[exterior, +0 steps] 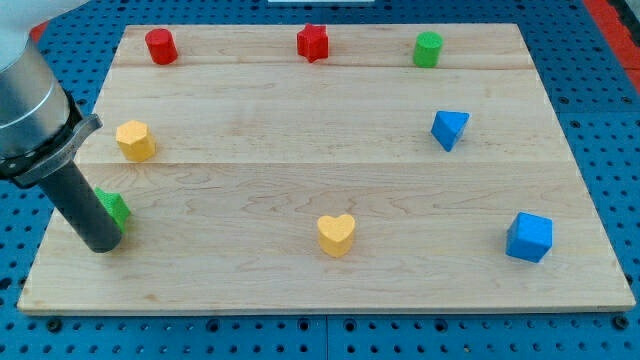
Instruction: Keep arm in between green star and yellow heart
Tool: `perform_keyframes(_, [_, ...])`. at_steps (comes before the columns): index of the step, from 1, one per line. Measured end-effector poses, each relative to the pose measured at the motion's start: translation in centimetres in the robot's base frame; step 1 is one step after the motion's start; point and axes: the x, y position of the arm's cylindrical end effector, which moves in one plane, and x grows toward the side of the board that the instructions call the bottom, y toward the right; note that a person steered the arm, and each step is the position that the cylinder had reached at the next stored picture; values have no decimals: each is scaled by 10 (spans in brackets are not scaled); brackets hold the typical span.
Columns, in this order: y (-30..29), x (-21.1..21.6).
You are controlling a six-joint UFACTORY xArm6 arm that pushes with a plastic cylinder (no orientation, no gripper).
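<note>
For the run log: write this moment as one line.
tip: touching green star, on its left | yellow heart: far to the right | tip between them: no

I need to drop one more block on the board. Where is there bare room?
The widest bare patch lies mid-board, bordered by the yellow hexagon, blue triangle and yellow heart. It is crowded at the view's left, where my tip touches the green star.

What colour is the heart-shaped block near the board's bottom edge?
Yellow. The heart shows clearly in the camera view.
</note>
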Motion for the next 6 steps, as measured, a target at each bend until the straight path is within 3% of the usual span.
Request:
perform_keyframes(2, [88, 4])
perform_keyframes(6, [148, 4])
